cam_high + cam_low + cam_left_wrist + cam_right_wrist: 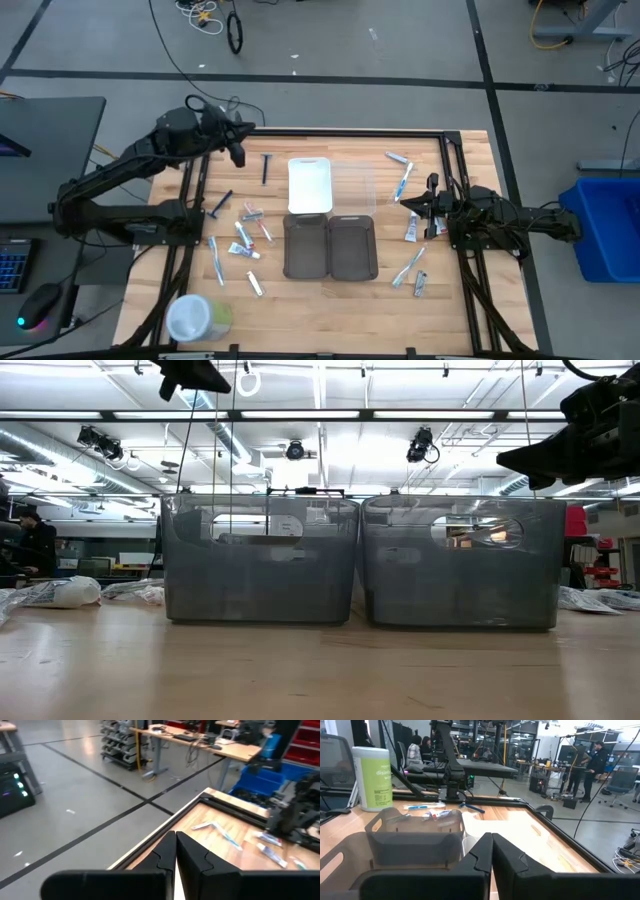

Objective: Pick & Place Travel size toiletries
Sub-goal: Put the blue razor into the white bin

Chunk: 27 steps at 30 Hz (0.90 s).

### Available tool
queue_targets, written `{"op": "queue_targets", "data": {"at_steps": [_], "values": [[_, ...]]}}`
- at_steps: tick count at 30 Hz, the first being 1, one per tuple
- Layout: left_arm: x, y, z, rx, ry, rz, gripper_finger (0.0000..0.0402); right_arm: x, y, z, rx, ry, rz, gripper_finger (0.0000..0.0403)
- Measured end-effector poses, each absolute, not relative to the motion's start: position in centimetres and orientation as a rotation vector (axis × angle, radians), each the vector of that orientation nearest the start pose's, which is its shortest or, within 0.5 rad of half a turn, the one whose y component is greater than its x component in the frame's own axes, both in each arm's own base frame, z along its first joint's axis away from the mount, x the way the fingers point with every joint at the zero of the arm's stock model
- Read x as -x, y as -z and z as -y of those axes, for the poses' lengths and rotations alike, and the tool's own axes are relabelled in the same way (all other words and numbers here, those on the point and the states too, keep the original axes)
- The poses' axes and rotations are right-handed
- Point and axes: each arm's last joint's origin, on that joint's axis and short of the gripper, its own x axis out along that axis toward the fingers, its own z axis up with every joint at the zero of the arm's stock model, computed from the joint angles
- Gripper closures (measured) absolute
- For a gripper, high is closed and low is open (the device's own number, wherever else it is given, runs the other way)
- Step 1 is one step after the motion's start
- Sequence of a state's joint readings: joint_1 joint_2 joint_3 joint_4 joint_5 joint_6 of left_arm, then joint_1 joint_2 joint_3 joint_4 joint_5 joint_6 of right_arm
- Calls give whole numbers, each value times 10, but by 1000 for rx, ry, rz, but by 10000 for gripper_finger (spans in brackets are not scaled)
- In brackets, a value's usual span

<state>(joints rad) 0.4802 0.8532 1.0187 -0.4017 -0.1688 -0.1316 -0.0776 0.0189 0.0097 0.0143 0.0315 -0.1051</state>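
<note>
The toiletries lie loose on the wooden table in two groups. On the left are small white tubes (243,235), a toothbrush (216,260), a blue-handled stick (222,205) and a thin black stick (265,167). On the right are a toothbrush (403,183), several small tubes and another toothbrush (408,268). My left gripper (238,155) is shut and empty, up over the table's far left corner; its wrist view (175,851) shows the fingers together. My right gripper (405,203) is shut and empty beside the right group, pointing toward the trays; its fingers also show together in its wrist view (491,851).
Two grey trays (305,245) (352,247) stand side by side at mid-table, with a white tray (310,185) and a clear tray (358,185) behind them. A round white-and-green container (195,318) stands at the near left. Black frame rails (455,160) run along the table's sides.
</note>
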Motion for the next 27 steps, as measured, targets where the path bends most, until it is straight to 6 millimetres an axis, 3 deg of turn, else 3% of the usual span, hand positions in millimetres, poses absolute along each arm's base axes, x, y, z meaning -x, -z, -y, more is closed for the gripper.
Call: {"op": "queue_targets", "data": {"at_steps": [20, 27], "values": [[-146, -378, -90, 178, -708, -209, 386, -98, -167, 9, 105, 110, -1, 389], [-146, -365, -90, 192, -711, -344, 386, -98, -167, 9, 105, 110, -1, 389]]}}
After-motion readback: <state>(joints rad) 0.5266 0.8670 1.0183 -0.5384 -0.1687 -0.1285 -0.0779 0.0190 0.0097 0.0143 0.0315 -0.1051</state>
